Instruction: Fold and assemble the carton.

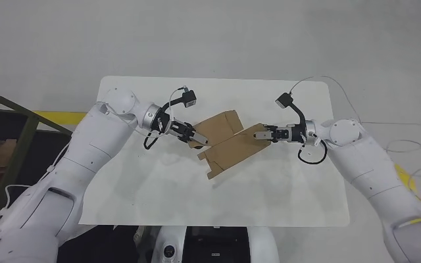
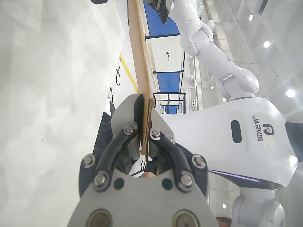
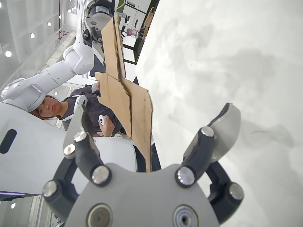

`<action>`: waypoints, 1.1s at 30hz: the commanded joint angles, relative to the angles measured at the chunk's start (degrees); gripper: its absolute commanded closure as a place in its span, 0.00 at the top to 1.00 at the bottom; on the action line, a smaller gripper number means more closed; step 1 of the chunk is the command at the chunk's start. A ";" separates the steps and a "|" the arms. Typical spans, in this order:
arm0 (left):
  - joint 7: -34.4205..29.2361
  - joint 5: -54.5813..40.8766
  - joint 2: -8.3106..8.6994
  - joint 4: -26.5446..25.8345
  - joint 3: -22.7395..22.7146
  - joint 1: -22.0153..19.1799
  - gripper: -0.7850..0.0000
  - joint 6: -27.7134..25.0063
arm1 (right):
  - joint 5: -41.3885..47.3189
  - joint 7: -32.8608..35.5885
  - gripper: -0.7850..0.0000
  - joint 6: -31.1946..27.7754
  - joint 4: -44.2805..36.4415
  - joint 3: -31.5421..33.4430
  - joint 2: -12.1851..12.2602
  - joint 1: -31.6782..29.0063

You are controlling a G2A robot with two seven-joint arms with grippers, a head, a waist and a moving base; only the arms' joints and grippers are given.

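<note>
The flat brown corrugated-cardboard carton (image 1: 227, 141) is positioned over the middle of the white rectangular counter (image 1: 131, 191). It is unfolded, with flaps and crease lines visible.

The left pincer (image 2: 144, 105) is clenched on one edge of the carton. The board is pinched from both faces and runs edge-on away from this pincer toward the other arm.

The right pincer (image 3: 155, 109) is at the opposite edge of the carton and is released. Its fingers (image 3: 225, 119) are spread wide, one on each side of the board, and neither touches it in the right wrist view.

In the top view the two pincers face each other across the carton.
</note>
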 commanded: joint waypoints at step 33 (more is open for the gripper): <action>0.38 3.06 1.60 -3.43 -3.48 3.03 0.00 -0.36 | 2.77 3.44 1.00 3.45 0.65 -1.60 -0.07 3.03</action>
